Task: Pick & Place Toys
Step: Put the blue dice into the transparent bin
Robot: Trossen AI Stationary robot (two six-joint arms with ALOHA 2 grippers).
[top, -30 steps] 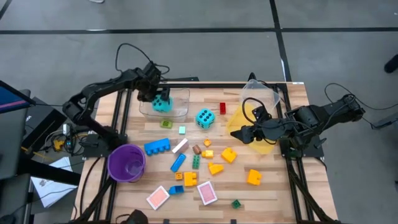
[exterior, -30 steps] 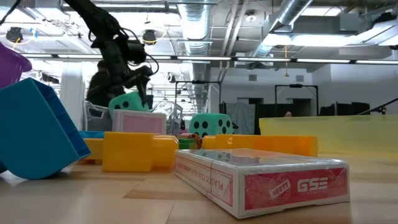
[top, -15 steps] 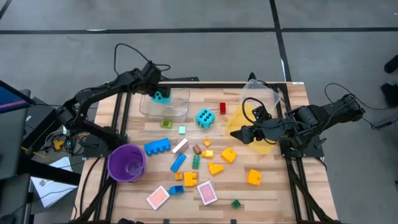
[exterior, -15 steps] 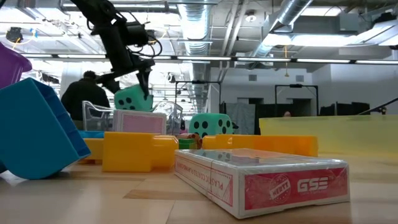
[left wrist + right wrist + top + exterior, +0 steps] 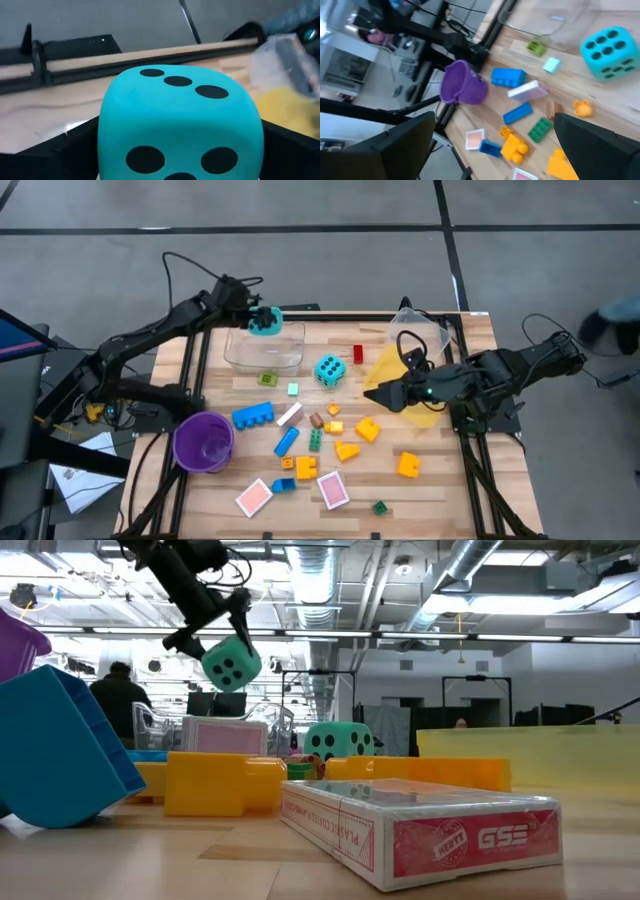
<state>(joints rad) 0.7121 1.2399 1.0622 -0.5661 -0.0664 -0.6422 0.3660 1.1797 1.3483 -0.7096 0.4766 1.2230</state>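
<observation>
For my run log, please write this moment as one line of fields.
left gripper: shut on cyan die, lifted above clear container | right gripper: open, over yellow bin | second cyan die: on table

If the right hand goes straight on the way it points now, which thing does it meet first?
Probably the small blue and orange blocks by the playing cards: the right hand points left across the table toward them, open and empty. Its height is unclear, so it may pass above.
</observation>
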